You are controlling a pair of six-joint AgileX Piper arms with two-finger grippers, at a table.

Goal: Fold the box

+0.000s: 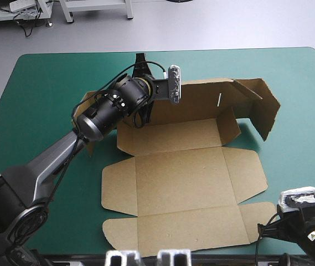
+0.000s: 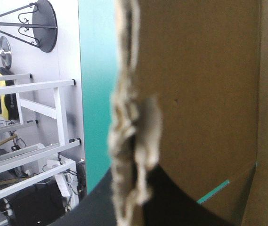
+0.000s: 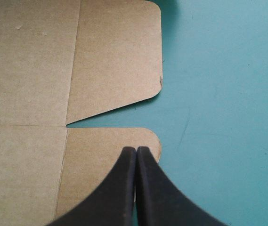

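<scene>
At the far wall (image 1: 201,102) of the brown box (image 1: 179,177), the left end effector (image 2: 136,188) is clamped on the raised board, whose rough edge sits between its black fingers. The right end effector (image 3: 136,150) is closed on nothing, above the nearest right flap (image 3: 110,165). The box lies mid-counter (image 1: 46,83), mostly flat, with only its far side raised. That thin edge could slip or crush in the grip. Since nothing visibly pins the base, the sheet may slide, or the wall may spring back.
</scene>
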